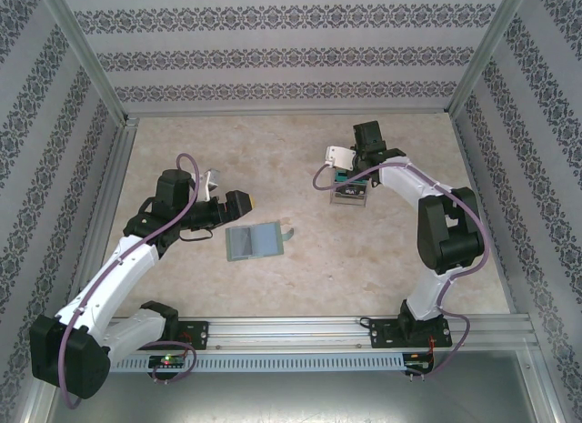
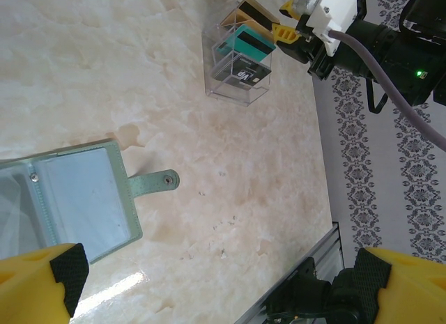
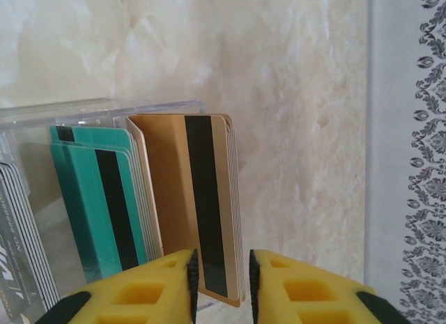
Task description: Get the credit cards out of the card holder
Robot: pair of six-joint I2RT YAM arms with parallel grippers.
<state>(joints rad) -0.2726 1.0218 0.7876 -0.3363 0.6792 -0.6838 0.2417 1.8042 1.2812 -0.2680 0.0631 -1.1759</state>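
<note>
Credit cards: the gold cards (image 3: 164,198) stand on edge in the end slot of a clear rack (image 2: 237,95), their near edge between the fingers of the right gripper (image 3: 221,275).
Right gripper state: the fingers sit close on either side of the gold stack. Whether they press on it I cannot tell.
Other cards: the teal cards (image 3: 80,198) and grey cards (image 3: 14,226) stand upright in the neighbouring slots of the same rack.
Left gripper (image 2: 223,279): fingers wide apart, holding nothing, hovering over one edge of the card holder (image 2: 77,191).
Card holder: lies open and flat on the counter (image 2: 104,73), well apart from the rack, with its strap tab (image 2: 153,181) sticking out sideways. The clear pockets in view look empty.
Done: with three colours racked and bare pockets, the task looks almost finished.
Left: probably only settling the gold stack. Any pockets under the top leaf are hidden, so a stray card cannot be ruled out.
</note>
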